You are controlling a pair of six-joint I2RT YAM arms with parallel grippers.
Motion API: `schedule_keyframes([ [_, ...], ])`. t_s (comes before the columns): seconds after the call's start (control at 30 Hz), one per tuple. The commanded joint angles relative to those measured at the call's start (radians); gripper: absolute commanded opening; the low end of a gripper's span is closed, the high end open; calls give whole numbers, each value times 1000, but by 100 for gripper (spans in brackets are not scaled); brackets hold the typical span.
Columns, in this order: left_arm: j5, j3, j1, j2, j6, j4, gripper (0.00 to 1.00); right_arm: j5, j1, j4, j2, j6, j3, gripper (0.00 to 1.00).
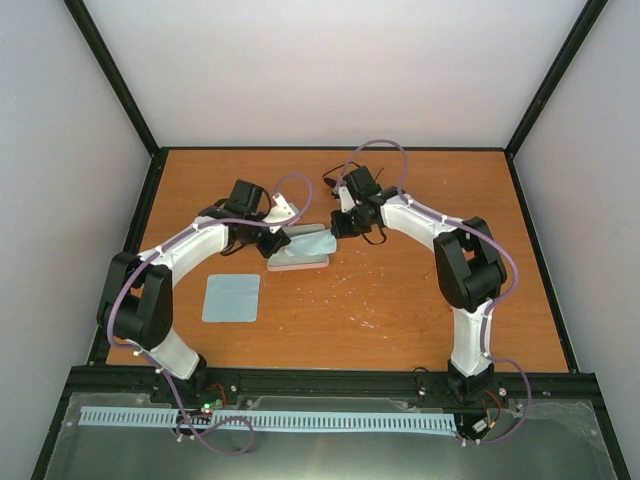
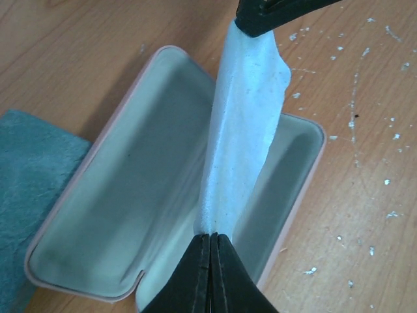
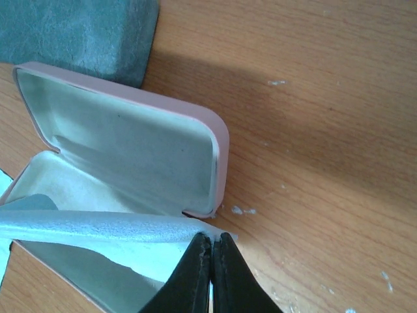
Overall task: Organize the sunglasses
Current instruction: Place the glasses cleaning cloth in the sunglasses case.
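Setting: robot lab booth. My left arm [image 1: 180,250] and right arm [image 1: 465,265] stand bolted to a black rail [image 1: 330,378] edging a wooden table [image 1: 400,310]; plain white walls [image 1: 330,70] and black frame posts [image 1: 110,70] enclose it.

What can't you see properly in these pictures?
- Sunglasses: none clear anywhere; black bits in the top view are too small to tell.
- Case floor: wrist views, partly under the cloth pinched by left gripper and right gripper.
- Blue-grey thing: left wrist view, cut off by the edge.
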Motion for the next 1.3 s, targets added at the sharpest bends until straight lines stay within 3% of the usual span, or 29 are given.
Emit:
schedule_keyframes([
  [0.0, 28, -5, 24, 20, 34, 32, 1, -18, 10, -12, 47, 1, 55, 3],
  [0.77, -16, -58, 57, 80, 20, 105, 1, -34, 21, -63, 203, -2, 223, 3],
  [1.27, -39, 6, 116, 151, 68, 126, 1, -43, 22, -88, 270, 11, 316, 3],
])
